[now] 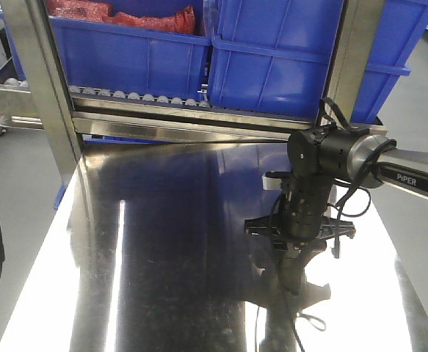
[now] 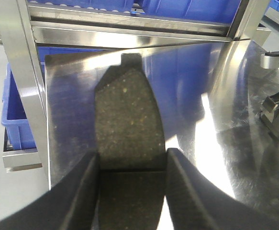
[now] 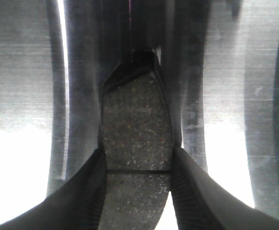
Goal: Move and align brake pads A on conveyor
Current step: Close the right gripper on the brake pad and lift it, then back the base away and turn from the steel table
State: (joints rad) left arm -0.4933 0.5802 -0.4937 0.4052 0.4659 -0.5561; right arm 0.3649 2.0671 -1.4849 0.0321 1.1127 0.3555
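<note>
Though each wrist camera shows me only one, I count two in all: the left gripper (image 2: 132, 191) clamps one brake pad (image 2: 129, 120), the right gripper (image 3: 137, 191) a second brake pad (image 3: 137, 124). Both are gritty, speckled, dark grey, curved and grooved across, over the mirror-bright steel table (image 1: 162, 257); only the front and left wrist cameras show the blue plastic bins (image 1: 140, 59).

You will find the left brake pad (image 2: 128, 129) and right brake pad (image 3: 137, 129) each cut off at the bottom edge, near ends unseen.

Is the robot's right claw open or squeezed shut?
Shut on a brake pad: the right gripper's fingers press against both its long edges.
</note>
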